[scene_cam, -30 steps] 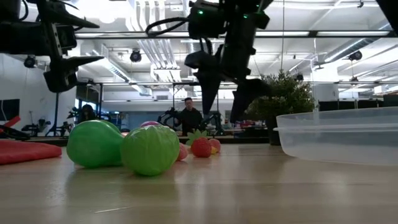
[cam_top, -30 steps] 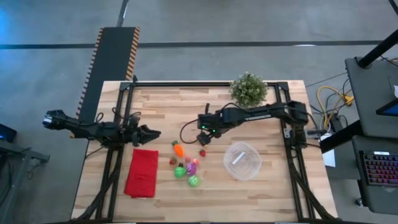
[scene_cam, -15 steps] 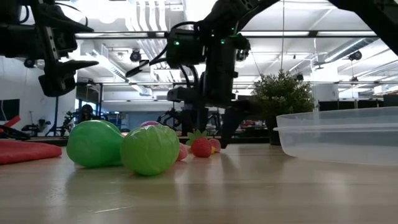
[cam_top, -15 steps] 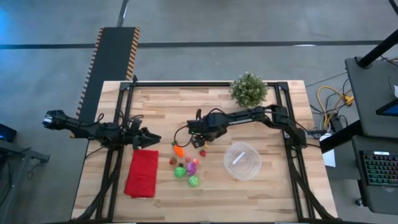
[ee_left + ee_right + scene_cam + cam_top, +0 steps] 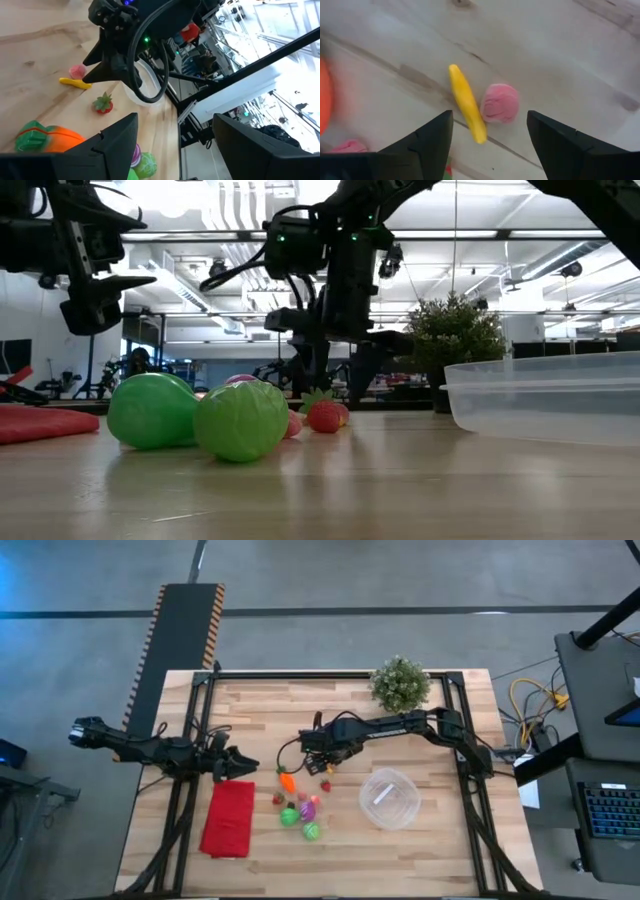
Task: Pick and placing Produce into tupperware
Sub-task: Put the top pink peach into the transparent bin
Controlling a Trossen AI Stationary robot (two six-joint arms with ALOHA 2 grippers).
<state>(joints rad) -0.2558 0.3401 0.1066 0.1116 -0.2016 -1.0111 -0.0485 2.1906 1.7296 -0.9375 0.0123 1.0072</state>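
The produce lies in a loose group at the table's middle: an orange carrot (image 5: pixel 287 781), red pieces (image 5: pixel 325 785), a pink-purple piece (image 5: pixel 307 808) and two green pieces (image 5: pixel 290 817). My right gripper (image 5: pixel 317 767) is open, low over the far side of the group. Its wrist view (image 5: pixel 490 120) shows a yellow piece (image 5: pixel 466 102) and a pink piece (image 5: pixel 499 102) lying on the wood between its fingers, untouched. The clear tupperware (image 5: pixel 388 798) stands to the right of the group. My left gripper (image 5: pixel 240 762) is open and empty at the table's left, above the red cloth's far end.
A red folded cloth (image 5: pixel 228 818) lies at the near left. A green potted plant (image 5: pixel 400 683) stands at the far right. In the low view the two green pieces (image 5: pixel 240 420) and a strawberry (image 5: pixel 322 415) stand in front of my right gripper (image 5: pixel 335 375).
My right gripper has gone down and a little toward the table's left edge, from well above the table to just over the yellow and pink pieces. The produce and the tupperware have stayed where they were.
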